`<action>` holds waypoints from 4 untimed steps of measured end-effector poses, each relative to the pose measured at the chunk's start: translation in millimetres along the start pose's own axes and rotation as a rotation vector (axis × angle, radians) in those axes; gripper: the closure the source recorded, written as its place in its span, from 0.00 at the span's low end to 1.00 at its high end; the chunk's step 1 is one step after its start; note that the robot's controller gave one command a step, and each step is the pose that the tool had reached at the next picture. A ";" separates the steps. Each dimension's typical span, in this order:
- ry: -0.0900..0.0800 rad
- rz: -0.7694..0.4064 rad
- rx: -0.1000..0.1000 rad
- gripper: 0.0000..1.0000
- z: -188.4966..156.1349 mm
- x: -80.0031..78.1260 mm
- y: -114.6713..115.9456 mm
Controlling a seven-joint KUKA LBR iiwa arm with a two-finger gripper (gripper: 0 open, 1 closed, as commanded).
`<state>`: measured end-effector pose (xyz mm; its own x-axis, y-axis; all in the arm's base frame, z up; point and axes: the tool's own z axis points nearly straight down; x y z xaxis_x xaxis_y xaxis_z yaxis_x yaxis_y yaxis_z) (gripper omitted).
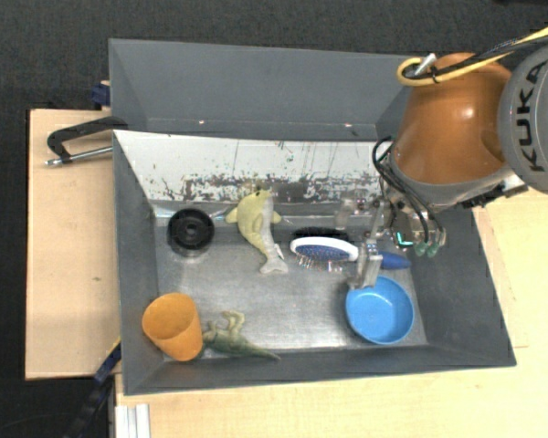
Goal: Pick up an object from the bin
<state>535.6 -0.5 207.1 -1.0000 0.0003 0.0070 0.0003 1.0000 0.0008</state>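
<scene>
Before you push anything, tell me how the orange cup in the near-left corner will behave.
The orange cup looks hollow, so probably light. Being round, it may roll or tip when nudged, though the green dinosaur beside it might block it.

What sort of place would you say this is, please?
Probably a robotics lab's grasping station: a grey metal bin holds unrelated small things, like an orange cup, a blue bowl and a toy dinosaur, with a robot arm's gripper at the bowl's rim.
</scene>
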 end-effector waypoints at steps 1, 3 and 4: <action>-0.003 0.180 -0.001 0.00 105.3 -46.0 9.1; -0.007 0.210 -0.002 1.00 136.2 -58.8 -9.4; -0.020 0.168 -0.002 1.00 -28.1 -34.7 3.1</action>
